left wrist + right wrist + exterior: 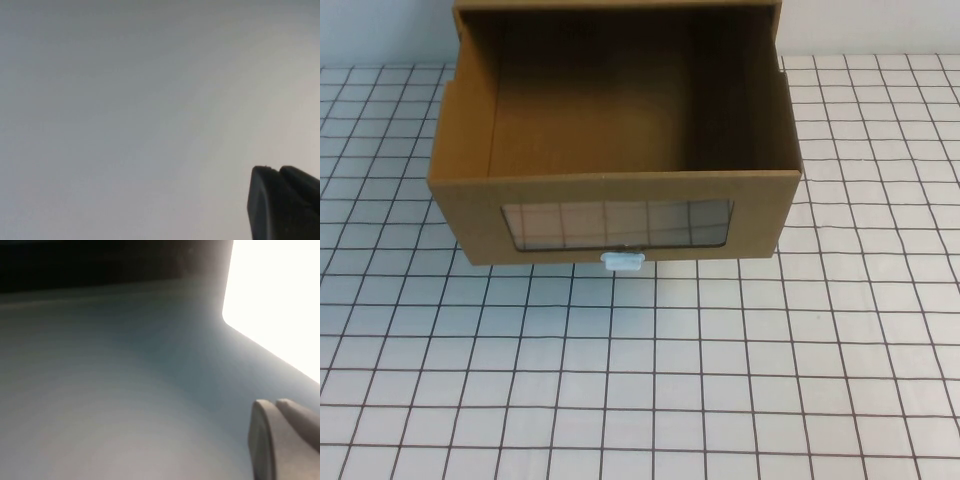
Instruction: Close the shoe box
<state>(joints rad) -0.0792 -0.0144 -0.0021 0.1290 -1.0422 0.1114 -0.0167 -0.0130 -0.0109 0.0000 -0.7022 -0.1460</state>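
The shoe box [460,190] is brown cardboard and stands at the far middle of the table in the high view. Its lid is raised at the back, and it is open on top and empty inside. A wide clear window [617,224] is in its front, with a small white handle [623,261] just below. Neither arm shows in the high view. My left gripper [279,170] shows only two dark fingertips pressed together against a plain grey background. My right gripper [275,404] shows two grey fingertips pressed together over a blurred bluish surface. Both hold nothing.
A white table cover with a dark grid [640,380] spreads in front of and beside the box. The box's open lid [775,20] rises at the far edge, against a pale wall.
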